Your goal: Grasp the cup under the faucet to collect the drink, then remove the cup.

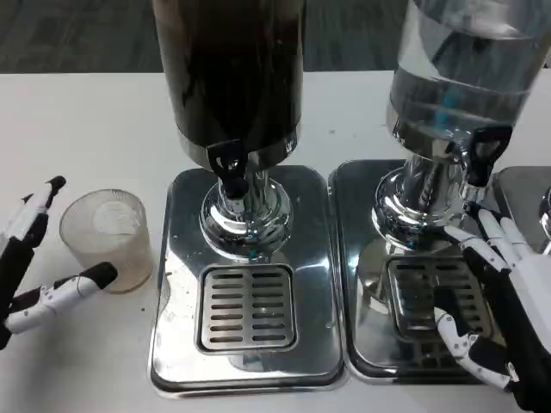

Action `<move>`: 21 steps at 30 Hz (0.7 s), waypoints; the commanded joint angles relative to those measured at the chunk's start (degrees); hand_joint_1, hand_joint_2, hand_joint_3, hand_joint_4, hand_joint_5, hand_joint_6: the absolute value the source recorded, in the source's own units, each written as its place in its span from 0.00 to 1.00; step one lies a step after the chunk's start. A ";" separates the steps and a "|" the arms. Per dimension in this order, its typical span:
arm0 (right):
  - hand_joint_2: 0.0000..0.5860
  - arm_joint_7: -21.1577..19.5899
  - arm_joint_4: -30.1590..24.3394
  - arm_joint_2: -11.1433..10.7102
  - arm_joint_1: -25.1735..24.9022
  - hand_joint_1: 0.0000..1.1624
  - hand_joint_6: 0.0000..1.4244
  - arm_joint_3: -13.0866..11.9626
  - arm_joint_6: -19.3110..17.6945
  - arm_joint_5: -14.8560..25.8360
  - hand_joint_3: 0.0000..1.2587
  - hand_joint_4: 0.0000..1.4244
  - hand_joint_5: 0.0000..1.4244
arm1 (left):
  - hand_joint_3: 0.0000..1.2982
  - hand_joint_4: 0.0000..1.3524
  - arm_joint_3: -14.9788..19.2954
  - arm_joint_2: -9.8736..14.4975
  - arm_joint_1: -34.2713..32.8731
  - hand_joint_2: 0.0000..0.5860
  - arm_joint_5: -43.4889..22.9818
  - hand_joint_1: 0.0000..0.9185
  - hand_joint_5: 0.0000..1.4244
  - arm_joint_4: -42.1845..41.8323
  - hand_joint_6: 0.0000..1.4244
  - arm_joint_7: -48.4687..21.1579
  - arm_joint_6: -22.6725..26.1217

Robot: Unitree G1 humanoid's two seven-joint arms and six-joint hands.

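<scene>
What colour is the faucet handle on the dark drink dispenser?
Black; the faucet handle shows best in the head view.

A single head view looks steeply down from the robot's own height onto the white counter [77,129], facing forward and close in. The dark dispenser [231,69] and the clear dispenser [465,60] are cut off by the top edge, with a strip of dark floor behind. The left hand [34,267] enters at the left edge, the right hand [499,310] at the lower right corner.
</scene>
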 commanded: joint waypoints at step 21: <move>0.92 -0.94 -0.65 0.30 -0.41 0.55 0.11 0.31 -1.06 1.19 0.17 0.02 0.02 | 0.00 0.00 -4.24 -2.06 -8.94 0.02 -2.57 0.00 0.00 9.94 0.08 -4.12 -0.12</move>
